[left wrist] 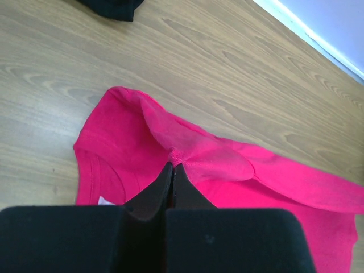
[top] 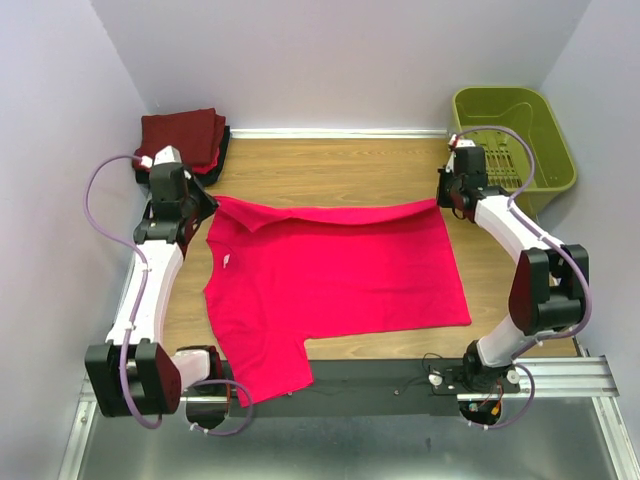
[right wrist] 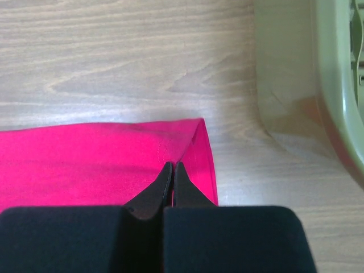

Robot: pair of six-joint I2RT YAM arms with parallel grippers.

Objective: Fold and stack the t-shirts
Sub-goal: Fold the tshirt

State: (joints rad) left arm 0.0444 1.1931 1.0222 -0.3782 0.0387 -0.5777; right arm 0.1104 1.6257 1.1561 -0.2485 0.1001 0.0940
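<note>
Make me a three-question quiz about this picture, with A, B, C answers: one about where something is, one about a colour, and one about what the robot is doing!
1. Where is the green basket?
A) far-right corner
B) far-left corner
C) on top of the shirt

2. What colour is the spread-out t-shirt?
A) blue
B) pink-red
C) yellow

3. The left end effector and right end effector are:
A) wide open
B) holding the basket
C) shut on the t-shirt's far edge

Answers:
1 A, it sits at the far right in the top view.
2 B, bright pink-red cloth fills the middle.
3 C, both wrist views show closed fingers pinching the cloth.
</note>
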